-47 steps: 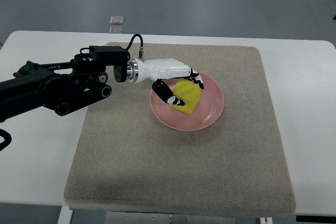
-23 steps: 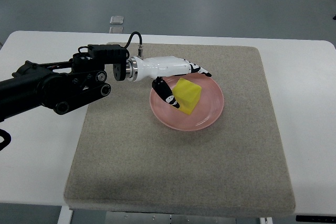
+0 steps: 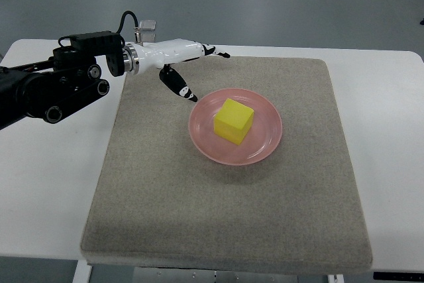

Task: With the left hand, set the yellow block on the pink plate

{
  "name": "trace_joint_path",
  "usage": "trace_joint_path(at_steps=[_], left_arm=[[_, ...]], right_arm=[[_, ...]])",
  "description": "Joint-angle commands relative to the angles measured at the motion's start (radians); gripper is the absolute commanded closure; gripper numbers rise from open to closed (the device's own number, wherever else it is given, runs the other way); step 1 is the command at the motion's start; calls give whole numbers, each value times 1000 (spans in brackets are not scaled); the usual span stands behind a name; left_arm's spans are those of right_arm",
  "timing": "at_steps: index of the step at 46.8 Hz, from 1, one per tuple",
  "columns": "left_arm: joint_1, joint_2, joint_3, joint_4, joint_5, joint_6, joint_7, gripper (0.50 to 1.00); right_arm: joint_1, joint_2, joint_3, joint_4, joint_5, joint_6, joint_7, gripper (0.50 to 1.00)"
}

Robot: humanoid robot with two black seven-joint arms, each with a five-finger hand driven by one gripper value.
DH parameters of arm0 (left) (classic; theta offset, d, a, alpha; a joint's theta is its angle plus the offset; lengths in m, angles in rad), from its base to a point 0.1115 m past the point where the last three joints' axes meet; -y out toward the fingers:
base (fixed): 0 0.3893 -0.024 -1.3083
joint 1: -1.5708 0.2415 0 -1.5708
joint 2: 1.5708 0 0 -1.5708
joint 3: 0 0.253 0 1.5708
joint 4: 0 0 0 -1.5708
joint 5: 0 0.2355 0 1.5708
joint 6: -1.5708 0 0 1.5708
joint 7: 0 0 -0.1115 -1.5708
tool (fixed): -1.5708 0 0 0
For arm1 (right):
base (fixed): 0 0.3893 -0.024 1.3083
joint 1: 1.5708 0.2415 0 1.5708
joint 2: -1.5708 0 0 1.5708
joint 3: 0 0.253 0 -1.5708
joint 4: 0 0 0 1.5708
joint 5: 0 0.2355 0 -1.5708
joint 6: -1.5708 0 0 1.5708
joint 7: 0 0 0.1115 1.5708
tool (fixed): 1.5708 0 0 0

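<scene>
A yellow block (image 3: 234, 121) sits on the pink plate (image 3: 265, 144), slightly left of the plate's middle, with nothing touching it. My left hand (image 3: 199, 69) hovers up and to the left of the plate, above the mat's far left part. Its white fingers (image 3: 215, 53) are stretched out straight and its thumb (image 3: 182, 87) points down toward the plate's rim. The hand is open and holds nothing. Its black arm (image 3: 53, 87) comes in from the left edge. The right arm does not show.
The plate rests on a grey felt mat (image 3: 225, 217) that covers most of a white table (image 3: 391, 164). A small clear object (image 3: 147, 26) lies on the floor beyond the table's far edge.
The left hand let go of the yellow block, then pulled back up and left, off the plate. The block now stands free on the plate.
</scene>
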Motion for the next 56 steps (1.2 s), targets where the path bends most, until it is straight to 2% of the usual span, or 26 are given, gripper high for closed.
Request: trace_joint_path(at_steps=[1, 9, 18, 24, 27, 34, 38, 42, 48, 56], left_arm=[[3, 1, -23, 47, -24, 17, 0, 519], [3, -5, -20, 138, -148, 91, 0, 510], [13, -19, -25, 279, -219, 99, 5, 512], [16, -68, -25, 366, -360, 99, 26, 512], [16, -90, -25, 412, -458, 99, 69, 512], [14, -123, -28, 465, -668, 102, 226, 512], [16, -145, -26, 495, -829, 129, 260, 512], [19, -163, -26, 520, -970, 160, 266, 512], [20, -168, -37, 531, -1157, 165, 264, 514], [39, -166, -89, 532, -1335, 128, 244, 514]], right_arm=[[0, 0, 0, -2, 0, 0, 0, 576], [0, 0, 0, 0, 0, 0, 0, 576], [0, 0, 0, 0, 0, 0, 0, 576], [0, 0, 0, 0, 0, 0, 0, 576], [0, 0, 0, 0, 0, 0, 0, 576], [0, 0, 0, 0, 0, 0, 0, 576], [0, 0, 0, 0, 0, 0, 0, 576], [0, 0, 0, 0, 0, 0, 0, 576], [0, 0, 0, 0, 0, 0, 0, 576], [0, 0, 0, 0, 0, 0, 0, 576]])
